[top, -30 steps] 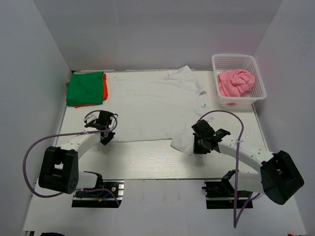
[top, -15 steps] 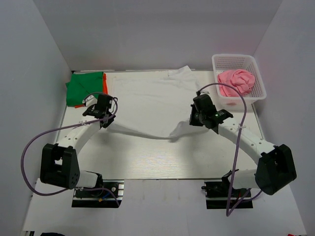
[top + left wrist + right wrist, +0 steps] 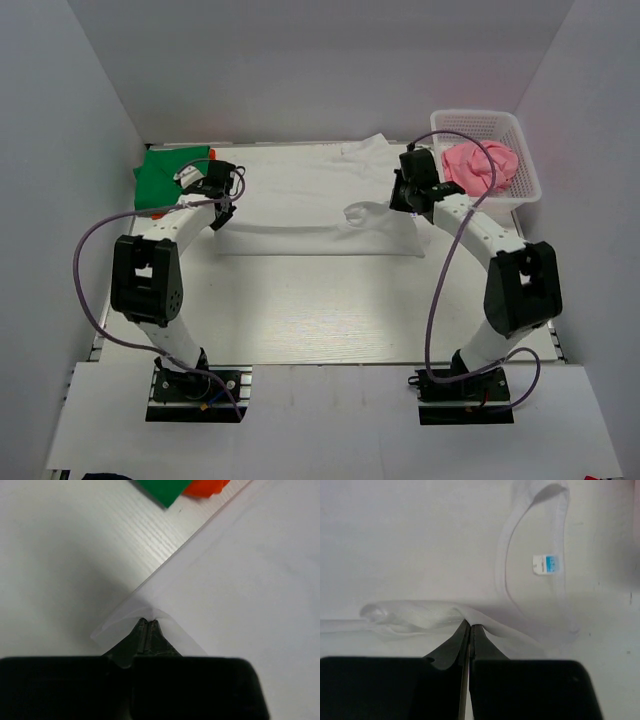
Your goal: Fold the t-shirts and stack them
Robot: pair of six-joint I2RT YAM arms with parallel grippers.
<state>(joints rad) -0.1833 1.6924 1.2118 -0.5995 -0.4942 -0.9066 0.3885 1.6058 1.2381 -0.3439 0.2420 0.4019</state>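
Pinching soft, thin white t-shirt (image 3: 300, 195) edges, both arms' jaws sit fully closed.

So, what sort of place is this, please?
Probably a robot test cell in a lab, not a home: plain white walls box in a table, a left arm and a right arm are bolted at its near edge, and a white shirt lies there beside a basket.
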